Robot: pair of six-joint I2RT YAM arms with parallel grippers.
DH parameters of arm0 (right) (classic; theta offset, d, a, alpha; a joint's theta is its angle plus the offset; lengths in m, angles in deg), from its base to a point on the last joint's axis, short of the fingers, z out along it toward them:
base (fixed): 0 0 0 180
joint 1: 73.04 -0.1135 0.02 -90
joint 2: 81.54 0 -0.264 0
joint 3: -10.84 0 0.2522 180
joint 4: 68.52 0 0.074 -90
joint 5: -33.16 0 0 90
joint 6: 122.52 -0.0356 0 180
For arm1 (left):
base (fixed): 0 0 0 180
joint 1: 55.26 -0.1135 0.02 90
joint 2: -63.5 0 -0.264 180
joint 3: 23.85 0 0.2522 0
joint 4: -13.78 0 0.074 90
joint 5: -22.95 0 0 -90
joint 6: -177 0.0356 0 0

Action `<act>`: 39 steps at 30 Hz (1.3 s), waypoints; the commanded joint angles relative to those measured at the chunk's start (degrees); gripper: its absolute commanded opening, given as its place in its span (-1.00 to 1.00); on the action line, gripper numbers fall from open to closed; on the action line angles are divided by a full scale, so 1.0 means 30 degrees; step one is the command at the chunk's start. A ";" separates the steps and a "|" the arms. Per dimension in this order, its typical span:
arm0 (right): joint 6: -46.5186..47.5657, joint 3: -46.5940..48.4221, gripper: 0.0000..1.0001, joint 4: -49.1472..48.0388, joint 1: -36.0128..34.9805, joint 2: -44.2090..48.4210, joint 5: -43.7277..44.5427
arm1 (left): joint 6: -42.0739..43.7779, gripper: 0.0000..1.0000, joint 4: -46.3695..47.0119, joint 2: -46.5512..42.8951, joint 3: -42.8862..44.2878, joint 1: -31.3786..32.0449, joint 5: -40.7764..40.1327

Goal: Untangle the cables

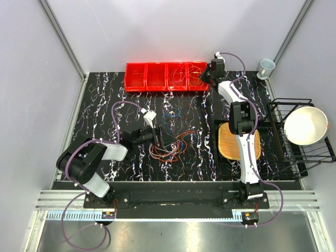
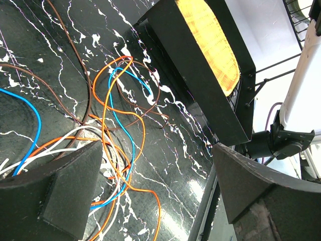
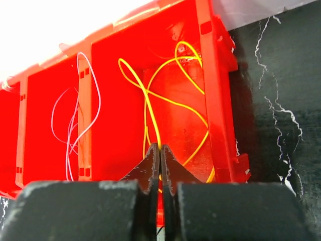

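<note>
Left hand (image 1: 169,140) gapes wide, holding nothing, over the tangled cables (image 1: 170,148) in the middle of the bench (image 1: 105,105). Right hand (image 3: 160,150) is pinched tight above the yellow cable (image 3: 145,100) in the red bin (image 1: 144,76), far-right compartment; whether it grips the cable is unclear.

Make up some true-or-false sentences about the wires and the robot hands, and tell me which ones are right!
1. The yellow cable lies in the red bin. True.
2. The left gripper is squeezed shut. False: its fingers stand wide apart above the tangle of cables on the table.
3. The right gripper is shut, over the bin. True.
4. The white bowl sits in the middle of the table. False: it sits in the black wire rack at the right side.
5. A pink cable lies in the compartment next to the yellow one. True.
</note>
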 commanded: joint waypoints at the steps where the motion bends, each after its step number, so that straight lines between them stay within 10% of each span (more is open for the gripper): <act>1: 0.0588 0.0757 -0.89 0.0403 -0.0153 0.0861 0.0301 | 0.0514 0.86 0.0920 -0.0152 0.0350 0.0079 0.0081; 17: 0.1467 -0.2871 0.56 0.1367 -0.0124 0.7216 0.2554 | 0.0484 0.86 0.0861 -0.0386 0.0116 0.0078 -0.0212; 39: 0.1086 -1.8400 0.58 0.1809 -0.1910 2.0635 -0.0197 | -0.1121 0.98 -0.4592 -0.0621 0.2167 -0.0998 -0.2007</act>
